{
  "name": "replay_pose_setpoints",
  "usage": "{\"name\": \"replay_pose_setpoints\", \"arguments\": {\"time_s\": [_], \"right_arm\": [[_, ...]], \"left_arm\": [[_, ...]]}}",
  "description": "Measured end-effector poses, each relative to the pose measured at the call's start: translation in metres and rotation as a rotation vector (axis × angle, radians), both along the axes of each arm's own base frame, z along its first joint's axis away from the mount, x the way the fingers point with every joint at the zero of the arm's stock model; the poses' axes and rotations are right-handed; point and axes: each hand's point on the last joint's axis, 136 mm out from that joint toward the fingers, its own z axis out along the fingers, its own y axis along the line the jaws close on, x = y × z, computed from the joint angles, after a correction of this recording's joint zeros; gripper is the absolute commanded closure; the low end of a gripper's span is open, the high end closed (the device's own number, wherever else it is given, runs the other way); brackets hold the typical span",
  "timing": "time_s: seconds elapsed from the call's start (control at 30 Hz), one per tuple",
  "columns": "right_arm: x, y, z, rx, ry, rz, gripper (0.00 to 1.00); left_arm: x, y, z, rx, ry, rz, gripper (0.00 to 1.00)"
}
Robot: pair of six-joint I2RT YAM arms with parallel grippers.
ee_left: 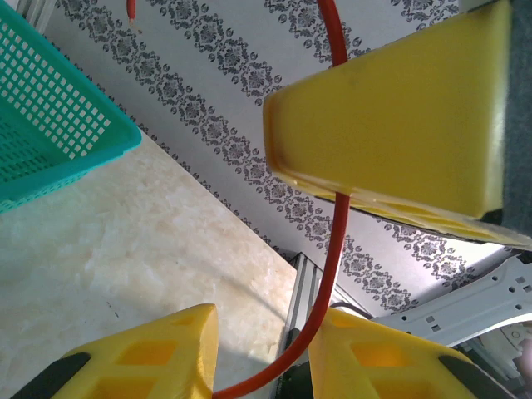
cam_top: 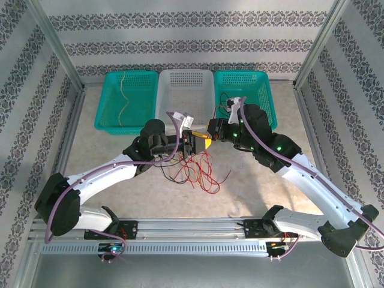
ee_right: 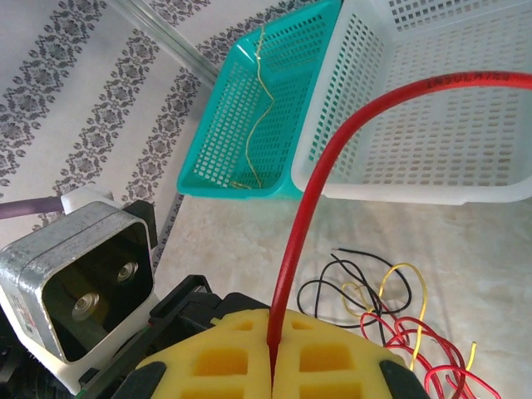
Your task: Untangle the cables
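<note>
The right jaws are clamped on one red cable (ee_right: 291, 249), lifting it clear of the tangle (cam_top: 201, 171) on the worktop (cam_top: 258, 186) below, while the left jaws stand apart around that strand, probably to grip it.

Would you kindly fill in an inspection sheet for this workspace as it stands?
Surface: pale marbled table.
Job's things: loose tangle of red, black and yellow cables mid-table; red cable held up; yellow cable in the left teal basket.
Clutter: nothing seen.
Grippers: right gripper, jaws shut on the red cable; left gripper, jaws apart with a red cable between them.
Cables: purple cables along the arms.
Surroundings: white basket, right teal basket, patterned walls.
</note>
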Motion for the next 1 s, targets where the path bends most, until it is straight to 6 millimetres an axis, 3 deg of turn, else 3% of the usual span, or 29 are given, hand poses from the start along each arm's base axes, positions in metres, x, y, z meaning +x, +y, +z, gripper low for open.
{"name": "replay_pose_setpoints", "arguments": {"time_s": [0.2,0.27,0.4,0.5,0.7,1.0], "right_arm": [[-0.001,0.002,0.011,0.018,-0.015,0.010,0.87],[-0.001,0.001,0.013,0.022,-0.020,0.009,0.76],[-0.001,-0.004,0.017,0.022,-0.032,-0.016,0.43],[-0.001,-0.016,0.020,0.030,-0.048,-0.055,0.31],[-0.004,-0.038,0.000,0.016,-0.042,-0.119,0.29],[-0.002,-0.033,-0.081,-0.012,0.109,-0.133,0.33]], "left_arm": [[-0.001,-0.002,0.011,-0.016,-0.028,-0.012,0.96],[-0.001,-0.002,0.014,-0.021,-0.034,-0.014,1.00],[-0.001,-0.002,0.015,-0.029,-0.021,-0.011,1.00],[0.003,-0.001,0.025,-0.069,-0.011,0.006,1.00],[0.018,0.010,0.057,-0.203,0.001,0.067,1.00],[0.034,0.040,0.113,-0.459,0.037,0.129,1.00]]}}
